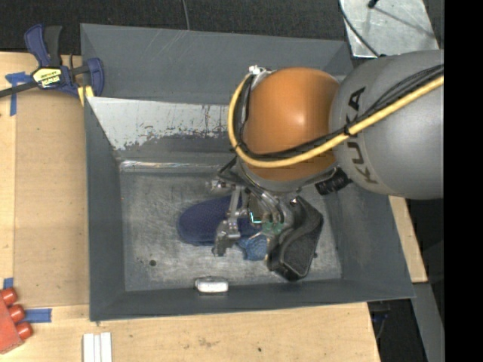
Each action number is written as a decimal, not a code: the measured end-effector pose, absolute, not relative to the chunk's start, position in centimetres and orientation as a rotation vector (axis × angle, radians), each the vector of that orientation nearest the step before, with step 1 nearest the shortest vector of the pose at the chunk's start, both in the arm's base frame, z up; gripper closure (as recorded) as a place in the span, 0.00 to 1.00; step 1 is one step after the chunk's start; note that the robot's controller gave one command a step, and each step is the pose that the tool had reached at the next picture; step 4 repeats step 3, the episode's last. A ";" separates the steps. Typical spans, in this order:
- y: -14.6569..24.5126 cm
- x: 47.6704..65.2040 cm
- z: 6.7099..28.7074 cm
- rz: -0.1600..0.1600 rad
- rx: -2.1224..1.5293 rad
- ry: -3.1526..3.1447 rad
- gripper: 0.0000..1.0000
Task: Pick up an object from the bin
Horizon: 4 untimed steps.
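I am watching the end effector (243,236) hanging at the right end of the dark blue soft lump (195,223), which is lying mostly to the view's left of it; open or closed, I cannot tell.

A black wedge-shaped object (298,249) lies tilted right of centre; a small silvery oblong piece (212,284) sits apart from it, lower and leftward; a red object (9,324) shows at the lower left edge; a white strip (96,345) lies near it, at the bottom edge.
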<state>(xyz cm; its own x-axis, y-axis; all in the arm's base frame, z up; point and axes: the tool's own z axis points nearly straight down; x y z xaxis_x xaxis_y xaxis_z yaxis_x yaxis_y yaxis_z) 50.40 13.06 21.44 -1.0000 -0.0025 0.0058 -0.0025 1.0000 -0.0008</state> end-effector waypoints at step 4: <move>8.3 52.5 22.1 0.000 0.290 -3.140 1.00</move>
